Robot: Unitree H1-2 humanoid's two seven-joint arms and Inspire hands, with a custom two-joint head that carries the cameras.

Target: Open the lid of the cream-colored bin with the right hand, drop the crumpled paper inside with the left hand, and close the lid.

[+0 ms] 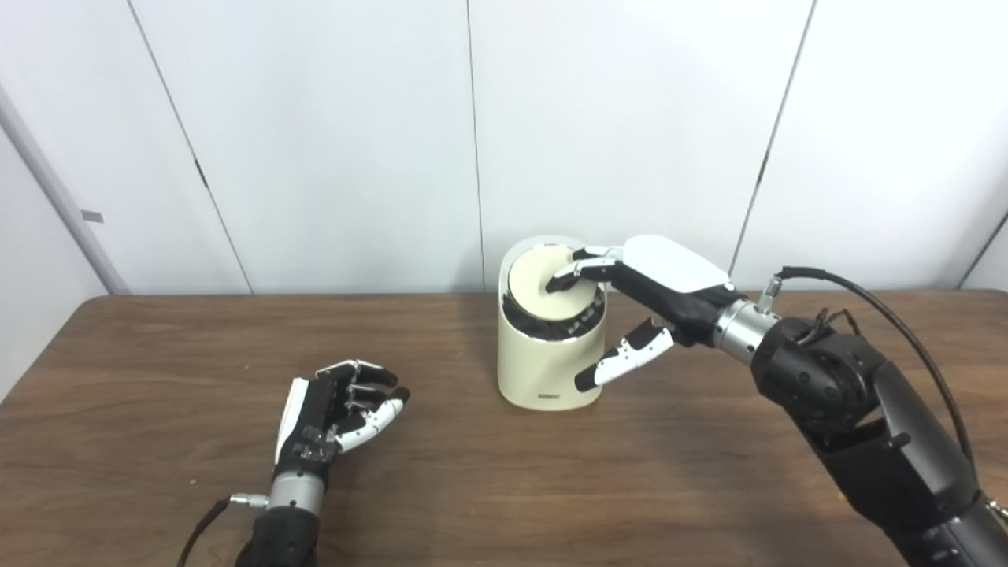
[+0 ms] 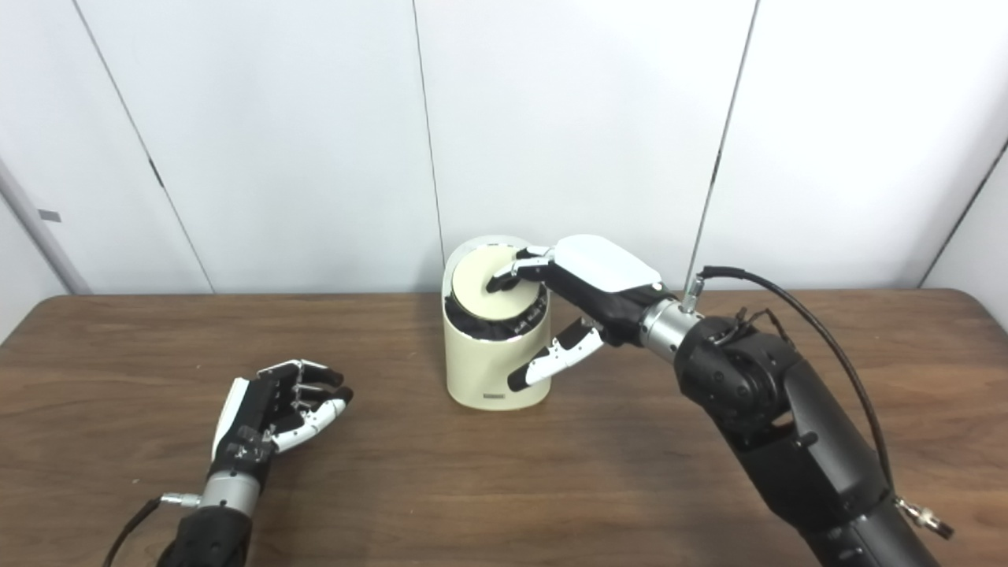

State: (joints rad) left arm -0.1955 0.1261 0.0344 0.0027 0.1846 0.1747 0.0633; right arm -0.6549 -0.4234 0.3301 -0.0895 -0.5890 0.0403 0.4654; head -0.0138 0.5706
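Centrally, toward the far edge of our brown wood-grain table point(image 1: 488, 488), stands the cream-coloured cylindrical bin point(image 1: 549, 370), upright, close to the white panelled wall point(image 1: 331, 134). Its round cream lid point(image 1: 543, 285) sits tilted within the top opening, the near side sunk, with a dark gap showing beneath that near edge. A raised pale rim curves behind the lid. A small dark label marks the bin's front near the base.

Our right hand point(image 1: 646, 295), black with a white back plate, reaches over the bin from the right. Its fingertips point(image 1: 561, 280) press on the lid's top surface; the thumb point(image 1: 622, 358) hangs apart, extended down alongside the bin's right wall. We cannot tell whether the thumb touches the wall. The hand grasps nothing; fingers and thumb are spread. A black cable point(image 2: 795, 307) arcs from the wrist along the forearm.

Our left hand point(image 1: 339, 413) rests low over the table, well apart from the bin, to its near left. Its fingers are curled loosely toward the palm, not closed tight, and we see nothing held in it. We see no crumpled paper in either view.

View differences: the right eye view shows more of the table's far right corner and the whole elbow of the right arm; the left eye view shows more wall at left, including more of the grey slanted seam beside a small grey tag.
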